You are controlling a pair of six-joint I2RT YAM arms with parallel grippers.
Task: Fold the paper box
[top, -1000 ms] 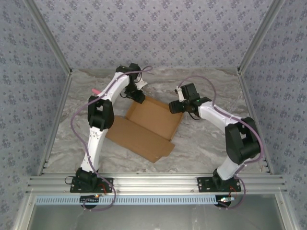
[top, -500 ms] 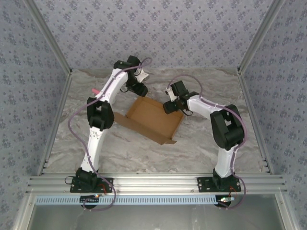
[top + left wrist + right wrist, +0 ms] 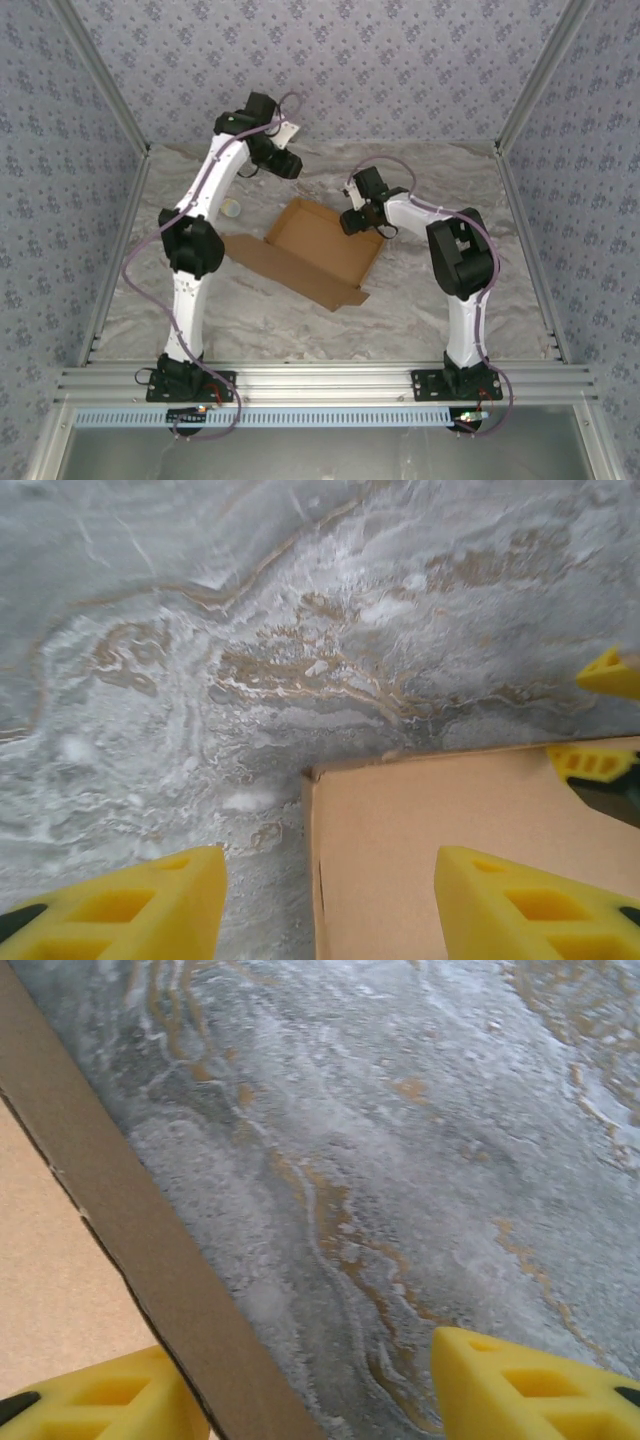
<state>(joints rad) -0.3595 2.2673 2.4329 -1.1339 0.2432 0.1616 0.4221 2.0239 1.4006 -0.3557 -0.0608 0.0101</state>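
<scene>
— Claws first: how does the left claw [image 3: 290, 166] stand?
— Released, holding nothing. It hangs over the table [image 3: 420, 300] toward the far edge. Its wrist view looks down past two spread yellow fingers [image 3: 130, 910] onto a far corner of the paper box [image 3: 320, 240].
— And the right claw [image 3: 350, 222]?
— Also unclenched. It straddles the raised wall [image 3: 120, 1230] on the box's far right side, with one finger inside the tray and the other outside over the marbled tabletop. The outer finger stands apart from the wall. The inner one is just beside it, perhaps touching; I cannot tell.
— Where is the box?
— Around the middle of the table, in one piece. Its far part forms a shallow tray with upturned walls. A flat panel [image 3: 270, 262] lies out from it toward the near left corner.
— What's in the tray?
— A plain brown floor, plus that one finger dipping in.
— Counts?
— One box, two arms, two claws, and one small pale round thing [image 3: 232, 208] near the left edge.
</scene>
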